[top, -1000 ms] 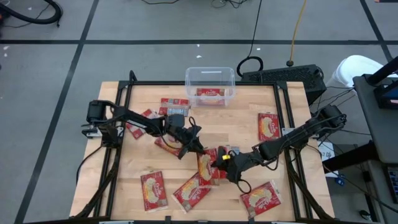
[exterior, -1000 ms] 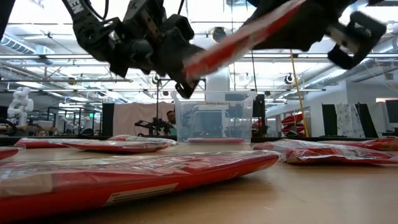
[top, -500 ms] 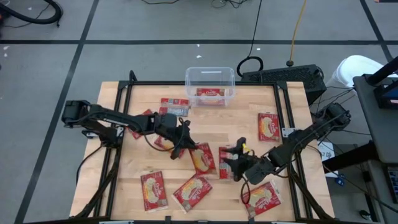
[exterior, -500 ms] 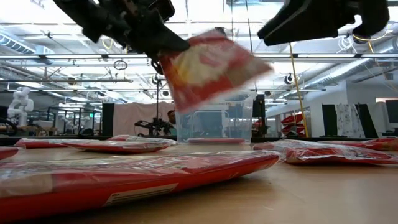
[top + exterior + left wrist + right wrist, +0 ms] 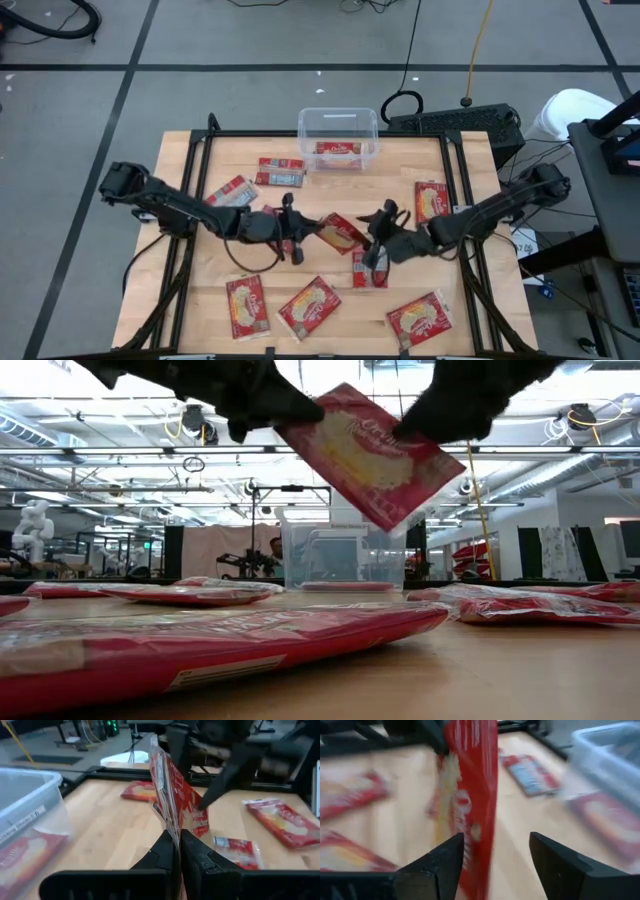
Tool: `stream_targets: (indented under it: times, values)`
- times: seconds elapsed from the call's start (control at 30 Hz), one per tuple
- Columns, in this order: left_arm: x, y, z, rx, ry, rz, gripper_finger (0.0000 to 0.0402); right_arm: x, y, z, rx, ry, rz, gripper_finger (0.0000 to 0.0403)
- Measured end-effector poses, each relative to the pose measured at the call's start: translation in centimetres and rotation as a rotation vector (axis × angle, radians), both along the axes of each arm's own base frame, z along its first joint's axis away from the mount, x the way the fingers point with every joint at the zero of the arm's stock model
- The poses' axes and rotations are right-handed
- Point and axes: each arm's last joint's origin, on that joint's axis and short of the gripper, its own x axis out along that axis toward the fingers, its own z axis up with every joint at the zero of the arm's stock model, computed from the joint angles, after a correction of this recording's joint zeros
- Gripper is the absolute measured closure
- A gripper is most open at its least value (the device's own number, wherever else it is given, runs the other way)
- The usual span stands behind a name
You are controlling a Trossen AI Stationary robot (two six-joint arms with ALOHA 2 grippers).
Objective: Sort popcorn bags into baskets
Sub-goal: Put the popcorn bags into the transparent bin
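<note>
One popcorn bag (image 5: 340, 233), red with a cream picture, hangs in the air over the table's middle. My left gripper (image 5: 303, 232) is shut on its left end. My right gripper (image 5: 376, 232) is open, and its fingers stand on either side of the bag's right end (image 5: 472, 795) without closing on it. The clear basket (image 5: 338, 125) stands at the far edge with one bag (image 5: 338, 150) lying flat inside it. Several more bags lie flat on the table. My left gripper pinches the bag's left end (image 5: 176, 827) between its two shut fingers (image 5: 197, 852). It comes from the table's left, nearly level and tipped slightly down. The bag is lifted clear of the table, with its free end slanting down toward the right (image 5: 385, 510).
Loose bags lie at the near edge (image 5: 248, 306) (image 5: 312, 305) (image 5: 420, 318), under the right gripper (image 5: 372, 272), at the right (image 5: 432, 200) and at the far left (image 5: 280, 172) (image 5: 230, 190). Black rails (image 5: 200, 170) border the tabletop. Bare wood shows in front of the basket.
My right gripper has opened and let go of the bag, rolled, and moved up and toward the far edge. My left gripper keeps the bag and has risen and turned. The bag has turned from edge-on and now shows its face, slanted.
</note>
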Motion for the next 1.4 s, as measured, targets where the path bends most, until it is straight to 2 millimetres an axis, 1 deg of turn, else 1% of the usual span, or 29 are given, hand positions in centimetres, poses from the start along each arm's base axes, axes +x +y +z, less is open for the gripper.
stream_targets:
  times: [0.1, 0.17, 0.3, 0.4, 0.57, 0.67, 0.73, 0.8, 0.87, 1.03, 1.13, 1.23, 1.3, 1.4]
  values:
    - [0.4, -0.6, -0.1, 0.007, -0.045, 0.001, 0.0386, 0.3, -1.1, 0.6, 0.099, -0.009, 0.06, 0.0182]
    - [0.5, -1.1, -0.7, 0.023, -0.028, 0.0, 0.0386, 0.4, -1.8, 0.8, 0.137, -0.01, 0.084, 0.0185]
    - [1.1, -1.6, -1.7, 0.04, -0.044, 0.022, 0.0386, 0.6, -3.0, 0.8, 0.214, 0.019, 0.148, 0.0209]
    - [1.3, -1.9, -2.1, 0.039, -0.064, 0.034, 0.0386, 0.8, -3.9, 0.8, 0.264, 0.028, 0.192, 0.0243]
    - [1.4, -2.0, -2.0, 0.041, -0.076, 0.042, 0.0383, 1.0, -5.2, 0.8, 0.297, 0.049, 0.277, 0.0321]
    - [1.4, -1.8, -2.0, 0.034, -0.079, 0.047, 0.036, 1.1, -5.6, 0.8, 0.266, 0.058, 0.313, 0.0366]
    - [1.4, -1.8, -1.8, 0.009, -0.091, 0.05, 0.034, 1.0, -5.9, 0.8, 0.244, 0.068, 0.322, 0.0389]
    - [1.3, -1.9, -1.8, -0.02, -0.09, 0.053, 0.0319, 0.9, -6.2, 0.9, 0.237, 0.065, 0.327, 0.0394]
    - [1.3, -2.0, -2.1, -0.037, -0.069, 0.056, 0.0291, 0.7, -6.7, 1.2, 0.239, 0.082, 0.309, 0.0389]
    - [0.3, -2.8, -1.6, -0.082, -0.051, 0.101, 0.0214, 0.5, -7.2, 2.9, 0.224, 0.182, 0.29, 0.0389]
    - [-0.5, -3.1, -1.4, -0.127, -0.022, 0.135, 0.0179, 0.5, -7.4, 4.3, 0.199, 0.228, 0.296, 0.0395]
    - [-1.4, -3.4, -0.7, -0.197, -0.011, 0.143, 0.016, 0.4, -7.6, 6.4, 0.161, 0.248, 0.293, 0.0394]
    - [-1.8, -3.7, -0.5, -0.229, 0.001, 0.144, 0.0156, 0.3, -7.8, 7.7, 0.109, 0.255, 0.284, 0.0393]
    - [-2.3, -3.9, -0.3, -0.234, 0.015, 0.14, 0.0156, 0.3, -8.7, 9.8, 0.023, 0.246, 0.258, 0.0391]
